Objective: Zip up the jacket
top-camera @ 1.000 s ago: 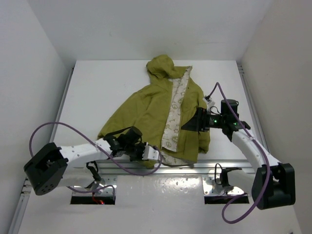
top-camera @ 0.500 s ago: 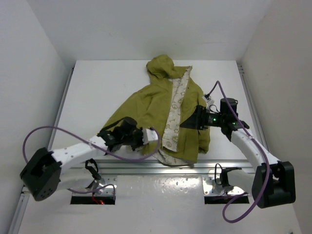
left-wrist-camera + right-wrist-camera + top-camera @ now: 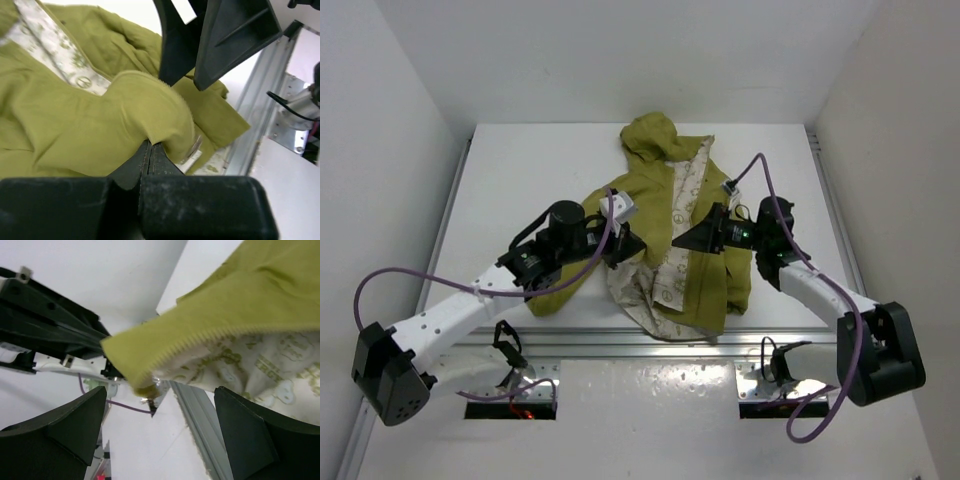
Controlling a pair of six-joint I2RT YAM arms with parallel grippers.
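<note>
Above the middle of the white tabletop, the left end effector, fingers pressed together, pinches the front edge of the jacket, which lies open mid-tabletop. Just right, the right end effector faces that edge, fingers spread wide.

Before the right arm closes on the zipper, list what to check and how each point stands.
1. Left gripper shut on the olive-green hooded fabric jacket, at its front edge: ok.
2. Right gripper open: ok.
3. Toothed zipper edge lies ahead of the right gripper, between the lines of its fingers: ok.
4. Zipper slider found: cannot tell; the small metal piece at the held corner is blurred.
5. Jacket front closed: not ok; the cream printed lining shows.
</note>
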